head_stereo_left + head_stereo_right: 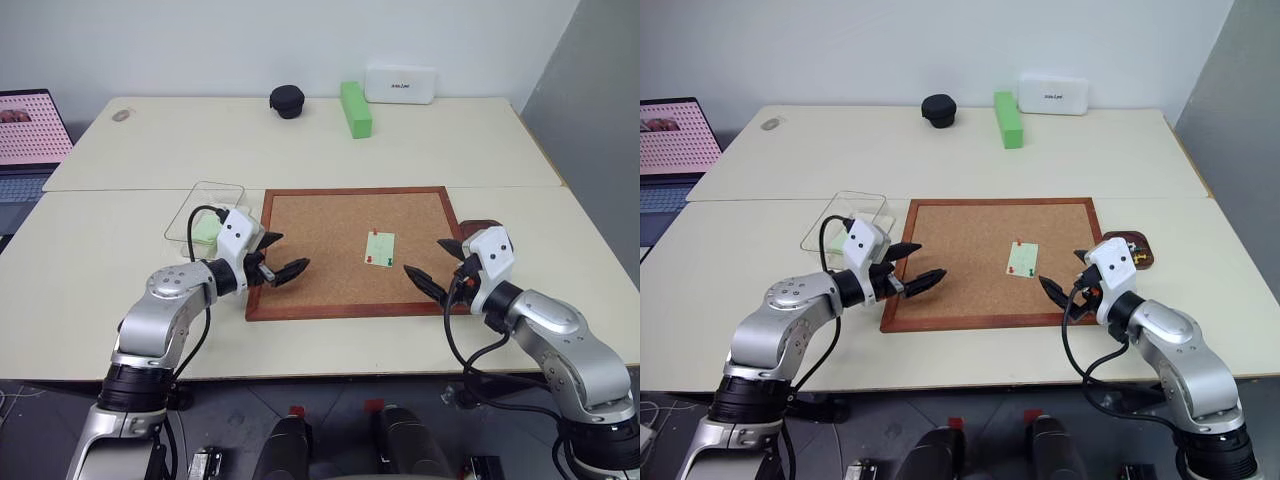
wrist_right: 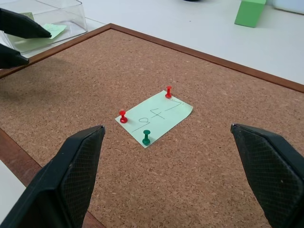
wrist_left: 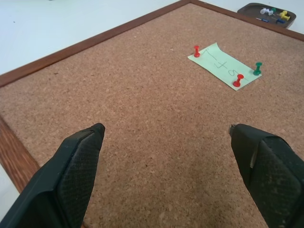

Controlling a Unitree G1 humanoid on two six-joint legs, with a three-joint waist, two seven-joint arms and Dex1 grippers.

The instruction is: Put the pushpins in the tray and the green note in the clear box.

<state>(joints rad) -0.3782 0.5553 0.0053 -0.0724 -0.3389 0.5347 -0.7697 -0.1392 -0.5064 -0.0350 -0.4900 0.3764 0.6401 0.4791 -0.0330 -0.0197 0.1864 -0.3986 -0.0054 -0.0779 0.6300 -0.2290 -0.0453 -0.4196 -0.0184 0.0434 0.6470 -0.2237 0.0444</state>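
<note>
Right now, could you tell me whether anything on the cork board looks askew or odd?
Only slightly. The green note sits tilted against the board's frame, and it is held by two red pins plus one green pin, a colour mismatch. Nothing looks spilled or damaged.

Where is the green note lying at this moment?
The green note lies on the cork board, right of its centre, pinned by pushpins, between the two grippers and nearer the right one.

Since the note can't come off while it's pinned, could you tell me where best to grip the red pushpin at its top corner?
Grip the red pushpin by its raised head, coming from above: it stands upright in the cork board, pinning the green note flat.
</note>
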